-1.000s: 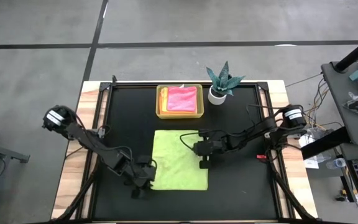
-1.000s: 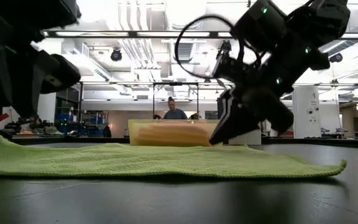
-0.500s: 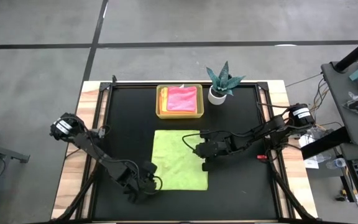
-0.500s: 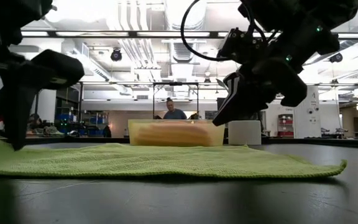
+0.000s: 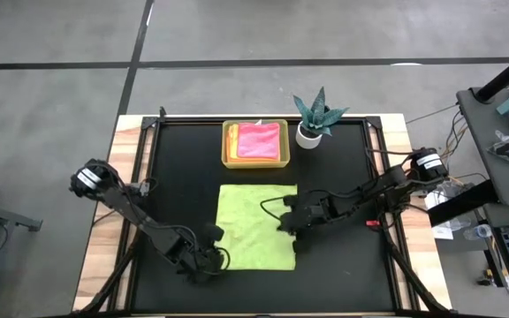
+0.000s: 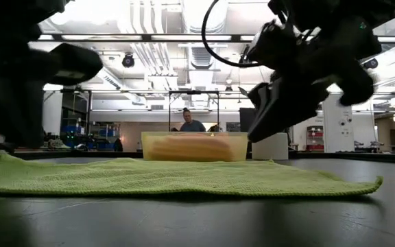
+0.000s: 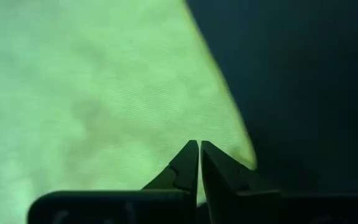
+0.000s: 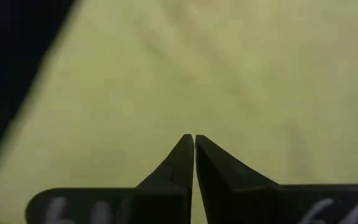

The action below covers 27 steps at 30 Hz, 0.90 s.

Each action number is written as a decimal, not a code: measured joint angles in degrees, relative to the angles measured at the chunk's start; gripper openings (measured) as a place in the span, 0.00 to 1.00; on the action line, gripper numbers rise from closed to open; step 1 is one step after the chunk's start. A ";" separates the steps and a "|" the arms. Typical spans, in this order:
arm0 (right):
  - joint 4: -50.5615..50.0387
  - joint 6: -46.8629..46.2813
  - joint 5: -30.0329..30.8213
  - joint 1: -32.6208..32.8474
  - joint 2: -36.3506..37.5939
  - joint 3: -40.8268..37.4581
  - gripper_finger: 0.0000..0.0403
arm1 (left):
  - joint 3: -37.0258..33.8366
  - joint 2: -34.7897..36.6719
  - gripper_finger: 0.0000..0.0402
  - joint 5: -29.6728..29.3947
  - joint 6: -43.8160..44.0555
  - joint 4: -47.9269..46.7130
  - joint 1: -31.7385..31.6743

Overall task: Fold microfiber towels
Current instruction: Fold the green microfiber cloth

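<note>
The lime green towel [image 5: 254,225] lies spread flat on the black table top. My left gripper [image 5: 212,257] is shut at the towel's near left corner [image 7: 248,160]; in the left wrist view its tips [image 7: 199,144] close over the cloth just inside that corner. My right gripper [image 5: 284,223] is shut and hangs over the towel's right edge. The low view shows it [image 6: 252,134] clear above the cloth [image 6: 184,177]. A pink towel [image 5: 259,140] rests on an orange-yellow one in the yellow tray [image 5: 228,147]. My left gripper comes at the towel's near left corner from above, slanting down, with its fingers shut. The towel stays flat around the tips, and I cannot tell whether they touch or pinch the cloth.
A small teal plant in a white pot [image 5: 313,119] stands at the back, right of the tray. A person [image 6: 191,124] stands far off in the room beyond the table. Bare black table lies to the left, right and near side of the green towel.
My left gripper has slid a little toward the table's near edge at the towel's near left corner and has rolled about its own axis. My right gripper has risen off the towel and drawn slightly toward the right edge. The towel has stayed flat.
</note>
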<state>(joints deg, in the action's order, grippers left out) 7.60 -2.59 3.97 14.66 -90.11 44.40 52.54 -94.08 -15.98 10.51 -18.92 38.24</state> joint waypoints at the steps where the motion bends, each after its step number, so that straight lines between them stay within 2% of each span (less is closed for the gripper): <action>1: 0.00 -1.49 -2.38 0.19 0.00 0.00 0.03 | 0.02 0.25 0.01 -1.48 0.04 -0.04 -0.02; 4: -0.24 -6.65 -8.01 1.06 0.00 0.43 0.08 | 0.03 1.39 0.00 -4.92 1.06 -0.13 -0.76; 7: -2.27 -9.81 -10.31 2.64 0.07 1.62 0.16 | 0.02 3.64 0.00 -5.52 1.09 -0.10 -1.55; 11: -7.54 -10.97 -10.43 5.20 0.07 3.89 0.29 | -0.03 5.03 0.00 -1.37 -0.64 -0.05 -1.12; 14: -10.82 -10.72 -10.37 7.26 0.07 5.49 0.38 | -0.08 5.09 0.04 3.54 -0.86 -0.07 -0.98; 19: -13.87 -13.31 -8.02 10.87 0.07 7.23 0.45 | -0.45 3.32 0.19 6.08 -2.44 -0.73 -0.67; 23: -14.69 -16.86 -3.99 13.77 0.07 7.28 0.46 | -0.45 1.69 0.29 6.40 -7.93 -0.66 0.25; 27: -14.63 -17.67 -0.51 15.98 0.07 7.28 0.45 | -0.60 1.44 0.34 6.47 -8.38 -1.32 0.43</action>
<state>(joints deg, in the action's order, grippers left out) -7.04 -20.26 3.45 30.64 -90.04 51.68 51.94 -92.64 -9.52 2.13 -20.24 38.67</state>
